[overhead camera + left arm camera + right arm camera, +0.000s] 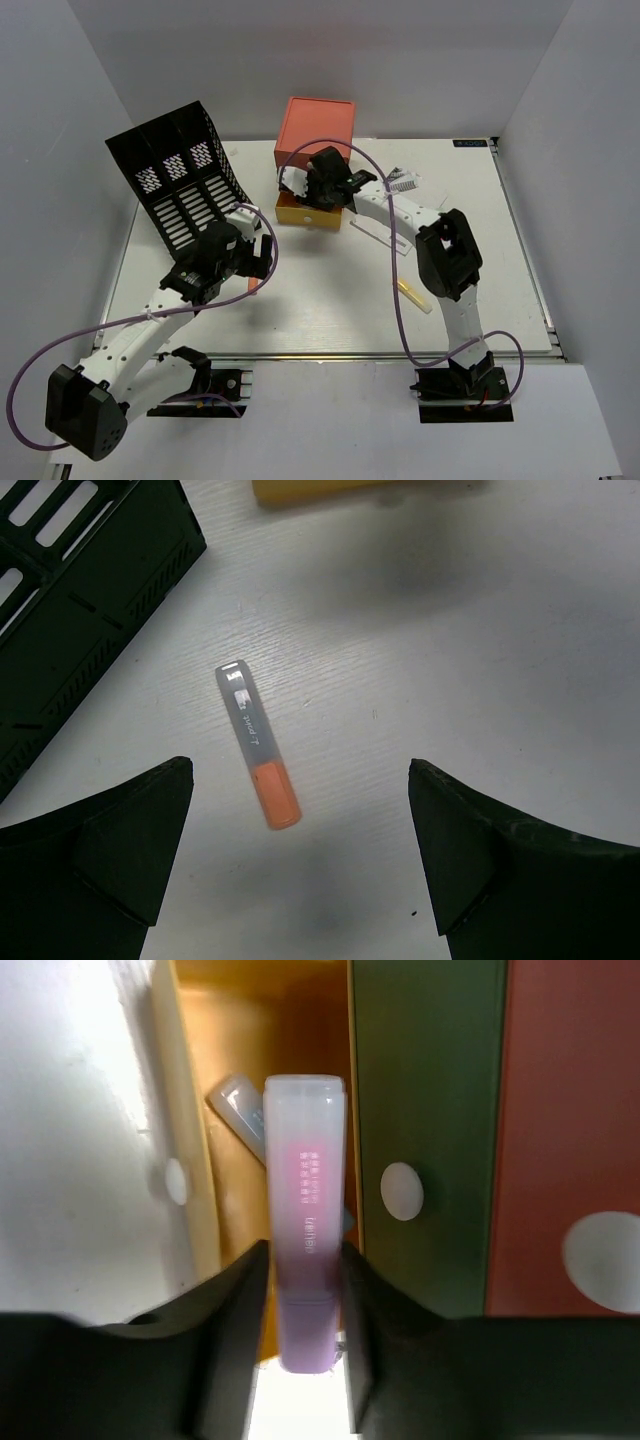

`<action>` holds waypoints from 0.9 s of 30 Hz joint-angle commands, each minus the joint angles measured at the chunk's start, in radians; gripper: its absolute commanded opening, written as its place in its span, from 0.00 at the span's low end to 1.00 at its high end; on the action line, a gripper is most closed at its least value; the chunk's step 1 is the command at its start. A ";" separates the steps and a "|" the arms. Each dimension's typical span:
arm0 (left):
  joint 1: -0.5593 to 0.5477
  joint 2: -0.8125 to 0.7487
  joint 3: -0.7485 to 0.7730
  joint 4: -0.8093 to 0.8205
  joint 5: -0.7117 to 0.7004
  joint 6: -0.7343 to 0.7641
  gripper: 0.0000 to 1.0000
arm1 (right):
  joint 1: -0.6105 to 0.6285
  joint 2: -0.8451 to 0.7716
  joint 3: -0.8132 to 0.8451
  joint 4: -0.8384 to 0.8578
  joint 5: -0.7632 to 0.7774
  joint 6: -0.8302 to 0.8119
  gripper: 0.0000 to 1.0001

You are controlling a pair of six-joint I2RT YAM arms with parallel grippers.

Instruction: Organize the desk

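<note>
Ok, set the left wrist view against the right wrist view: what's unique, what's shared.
Left wrist only: an orange highlighter with a clear cap lying below the open left gripper, and a black slotted organiser. Right wrist only: a pink translucent plastic highlighter clamped in the right gripper, a clear-capped pen behind it, a green drawer front and a red-orange drawer front. Both: the yellow drawer and the flat white desk.

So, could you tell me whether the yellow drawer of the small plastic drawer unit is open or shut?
Open: the yellow plastic drawer is pulled out, its inside exposed, with a clear-capped marker lying in it.
</note>
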 commanded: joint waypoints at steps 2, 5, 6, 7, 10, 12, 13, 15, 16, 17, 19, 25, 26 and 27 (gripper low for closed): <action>0.003 -0.002 -0.005 0.013 -0.014 0.008 0.98 | -0.003 0.003 0.054 0.035 0.053 -0.016 0.55; 0.003 0.017 -0.006 0.015 -0.018 0.005 0.98 | 0.000 -0.013 0.059 -0.008 0.028 0.005 0.60; 0.003 0.023 -0.006 0.016 -0.023 -0.001 0.98 | -0.003 -0.026 0.052 -0.011 0.028 0.013 0.58; 0.003 0.038 -0.006 0.016 -0.026 -0.006 0.98 | -0.009 -0.056 0.042 -0.007 -0.008 0.033 0.57; 0.003 0.075 -0.005 0.019 -0.047 -0.029 0.92 | -0.014 -0.142 -0.023 -0.011 -0.048 0.106 0.26; 0.003 0.096 -0.005 0.021 -0.063 -0.043 0.75 | -0.023 -0.244 -0.086 -0.008 -0.087 0.180 0.00; 0.003 0.112 -0.002 0.021 -0.072 -0.052 0.65 | -0.041 -0.288 -0.134 0.004 -0.160 0.233 0.00; 0.003 0.168 0.012 0.013 -0.080 -0.075 0.48 | -0.073 -0.431 -0.293 0.025 -0.267 0.358 0.00; -0.006 0.193 0.020 0.009 -0.086 -0.081 0.39 | -0.093 -0.479 -0.351 0.047 -0.351 0.405 0.00; -0.017 0.243 0.027 -0.005 -0.098 -0.096 0.37 | -0.113 -0.538 -0.416 0.070 -0.387 0.448 0.00; -0.017 0.306 0.055 -0.027 -0.144 -0.119 0.41 | -0.130 -0.694 -0.589 0.148 -0.440 0.513 0.00; -0.008 0.488 0.123 -0.094 -0.195 -0.191 0.64 | -0.245 -0.949 -0.772 0.079 -0.516 0.538 0.00; -0.008 0.500 0.130 -0.097 -0.195 -0.199 0.65 | -0.267 -1.004 -0.804 0.093 -0.532 0.539 0.00; -0.008 0.524 0.132 -0.094 -0.195 -0.198 0.67 | -0.276 -1.033 -0.842 0.129 -0.544 0.542 0.00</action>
